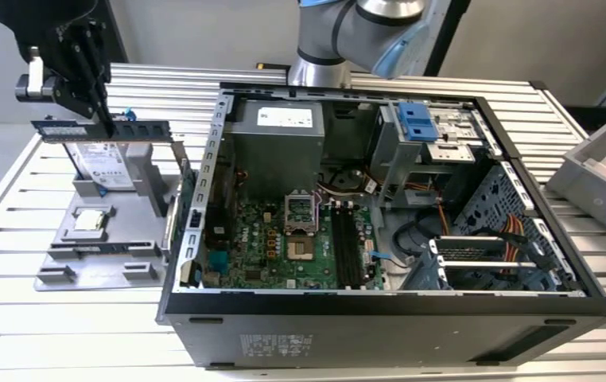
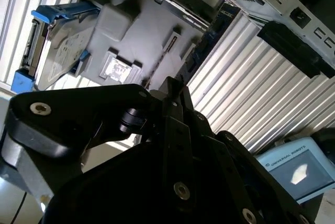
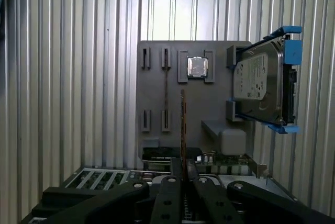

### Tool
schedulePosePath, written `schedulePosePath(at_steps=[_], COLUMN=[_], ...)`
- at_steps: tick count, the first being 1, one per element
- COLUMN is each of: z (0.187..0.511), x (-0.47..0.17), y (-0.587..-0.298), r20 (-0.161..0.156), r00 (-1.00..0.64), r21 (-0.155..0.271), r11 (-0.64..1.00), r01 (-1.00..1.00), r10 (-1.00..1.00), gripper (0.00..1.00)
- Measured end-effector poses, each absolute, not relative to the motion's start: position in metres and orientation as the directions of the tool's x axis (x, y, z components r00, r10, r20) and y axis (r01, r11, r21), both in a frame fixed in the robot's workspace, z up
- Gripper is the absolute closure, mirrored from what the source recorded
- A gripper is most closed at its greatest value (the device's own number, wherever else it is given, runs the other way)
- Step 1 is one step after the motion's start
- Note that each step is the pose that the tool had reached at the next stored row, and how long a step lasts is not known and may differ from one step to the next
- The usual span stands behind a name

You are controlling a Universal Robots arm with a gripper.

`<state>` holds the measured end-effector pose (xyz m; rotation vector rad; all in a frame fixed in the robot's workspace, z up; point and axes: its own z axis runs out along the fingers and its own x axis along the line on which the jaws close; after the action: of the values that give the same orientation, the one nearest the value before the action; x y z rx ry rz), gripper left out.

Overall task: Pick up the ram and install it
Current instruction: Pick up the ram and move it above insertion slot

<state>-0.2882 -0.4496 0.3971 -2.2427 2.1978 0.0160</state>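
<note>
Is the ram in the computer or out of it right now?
Out. The hand grips the ram in the air over the grey tray, at the exterior view's left of the open case.

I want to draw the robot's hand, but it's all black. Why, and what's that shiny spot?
Second wrist view: the gripper is shadowed against the bright table, so it looks black; the shiny spot is glare on the CPU chip. First wrist view: the gripper, shut on the ram, is dark too.

Dark greenish ram [image 1: 141, 129], black end effector [image 1: 105, 124], blue-framed silver hard drive [image 3: 259, 85]
</note>
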Motion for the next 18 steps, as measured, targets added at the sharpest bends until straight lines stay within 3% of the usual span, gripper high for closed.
schedulePosePath(at_steps=[18], z=[0.397], x=[-0.268], y=[-0.448], r20=[-0.008], r00=[0.02], r21=[0.007], r11=[-0.02], r01=[-1.0], r10=[-1.0], gripper=[1.0])
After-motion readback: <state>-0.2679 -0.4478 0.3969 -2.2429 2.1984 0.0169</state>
